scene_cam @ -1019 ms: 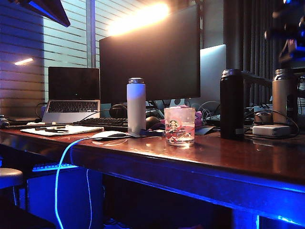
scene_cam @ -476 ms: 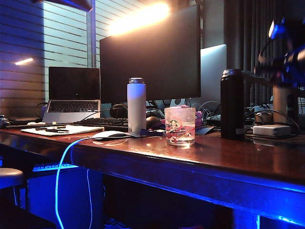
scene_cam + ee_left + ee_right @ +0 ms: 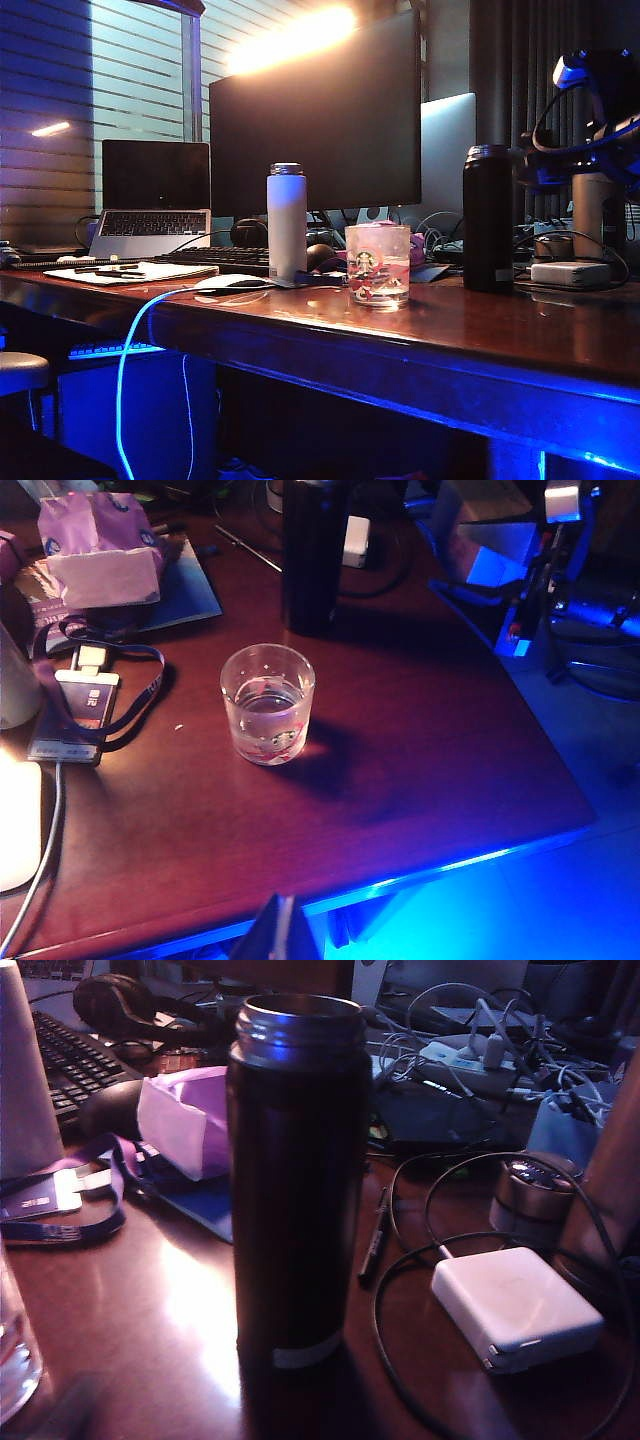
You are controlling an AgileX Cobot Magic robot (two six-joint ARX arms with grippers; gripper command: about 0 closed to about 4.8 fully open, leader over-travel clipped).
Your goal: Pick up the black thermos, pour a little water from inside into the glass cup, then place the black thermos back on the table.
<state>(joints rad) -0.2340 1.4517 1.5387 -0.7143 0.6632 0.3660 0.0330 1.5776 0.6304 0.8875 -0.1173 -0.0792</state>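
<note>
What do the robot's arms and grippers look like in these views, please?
In the exterior view the right arm is dark, lit blue, with a pale grey housing on top and black cables looping along it. Its right gripper cannot be made out. Of the left gripper, only a dark, pointed tip with a pale edge shows.

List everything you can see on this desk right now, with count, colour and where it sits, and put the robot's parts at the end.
black thermos: one, matte black, upright, right of the cup
glass cup: one, clear with green logo, desk centre
white bottle: one, white with silver cap, left of the cup
metallic flask: one, bronze-grey, far right
charger brick: one, white, right of the thermos
monitor: one, black, behind
laptop: one, silver, back left
table: one, reddish-brown
right gripper: beside the thermos top, open
left gripper: only a dark tip shows in its wrist view
</note>
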